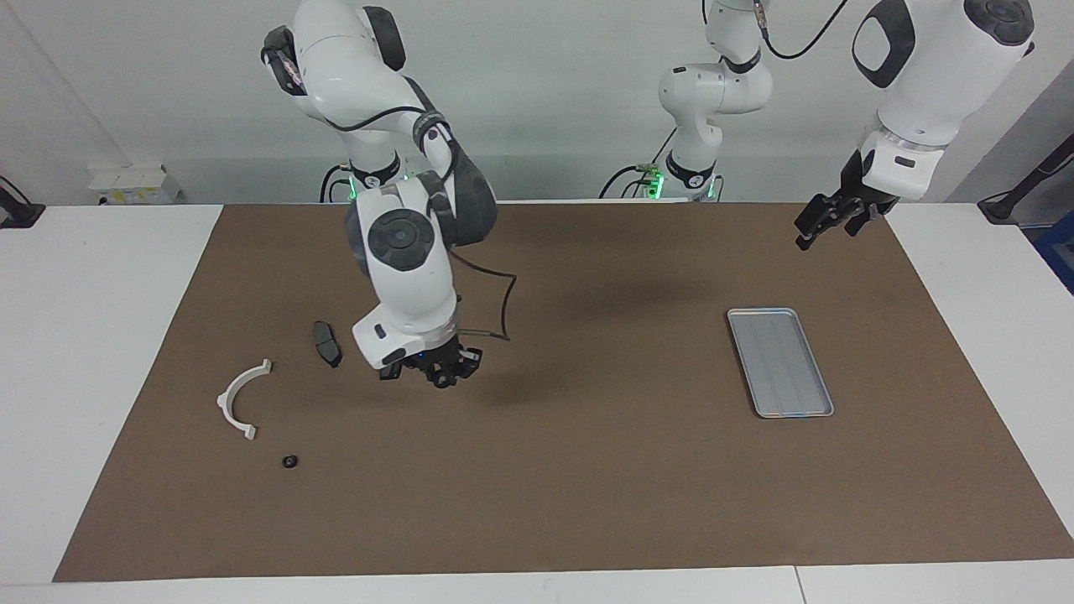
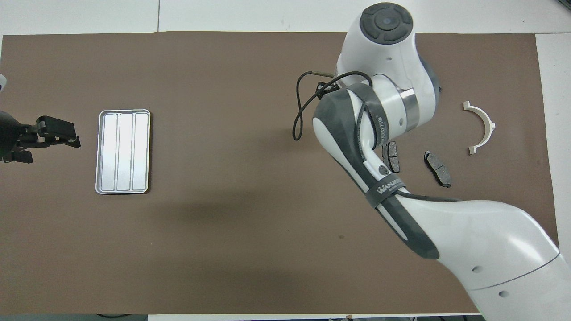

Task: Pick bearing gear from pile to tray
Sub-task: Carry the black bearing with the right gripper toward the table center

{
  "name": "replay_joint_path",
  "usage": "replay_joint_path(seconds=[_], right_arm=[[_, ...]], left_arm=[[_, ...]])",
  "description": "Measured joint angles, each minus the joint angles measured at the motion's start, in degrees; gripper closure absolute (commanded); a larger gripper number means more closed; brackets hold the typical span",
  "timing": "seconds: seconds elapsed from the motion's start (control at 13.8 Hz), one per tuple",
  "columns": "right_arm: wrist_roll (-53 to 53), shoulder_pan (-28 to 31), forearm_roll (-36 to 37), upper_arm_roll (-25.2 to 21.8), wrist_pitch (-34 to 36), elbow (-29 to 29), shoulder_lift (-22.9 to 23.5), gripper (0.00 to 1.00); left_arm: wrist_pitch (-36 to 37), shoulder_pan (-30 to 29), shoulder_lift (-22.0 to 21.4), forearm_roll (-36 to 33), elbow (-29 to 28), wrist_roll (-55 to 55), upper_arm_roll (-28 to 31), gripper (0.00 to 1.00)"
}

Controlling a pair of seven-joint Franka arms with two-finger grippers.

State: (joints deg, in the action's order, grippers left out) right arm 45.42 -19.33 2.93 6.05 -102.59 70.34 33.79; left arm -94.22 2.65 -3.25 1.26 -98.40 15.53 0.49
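The pile lies toward the right arm's end of the mat: a white half-ring [image 1: 242, 398], two dark brake pads [image 1: 327, 342] and one small black gear [image 1: 289, 461], which lies farthest from the robots. The overhead view shows the half-ring [image 2: 482, 127] and two brake pads [image 2: 438, 168] [image 2: 392, 156]; the gear is hidden there. My right gripper [image 1: 445, 372] hangs well above bare mat beside the pile, on the tray's side. The silver tray [image 1: 780, 362] [image 2: 123, 151] is empty. My left gripper [image 1: 826, 222] [image 2: 62, 133] waits, open and empty, raised beside the tray.
A brown mat [image 1: 587, 486] covers the table, with white table edge around it. A black cable [image 1: 495, 310] loops off the right wrist. The right arm's bulk stands beside the brake pads in the overhead view.
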Motion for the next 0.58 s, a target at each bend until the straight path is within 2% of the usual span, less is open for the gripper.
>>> replay_joint_path(seconds=[0.29,0.58], right_arm=[[17.4,-7.9,0.0,0.8,-1.8,-0.8,1.3,0.92],[27.1,-12.5,0.0,0.8,-4.4,-1.3,3.7,0.92]], left_arm=[[0.0,0.0,0.0,0.0,0.0,0.0,0.0,0.0],[0.0,0.0,0.0,0.0,0.0,0.0,0.0,0.0]])
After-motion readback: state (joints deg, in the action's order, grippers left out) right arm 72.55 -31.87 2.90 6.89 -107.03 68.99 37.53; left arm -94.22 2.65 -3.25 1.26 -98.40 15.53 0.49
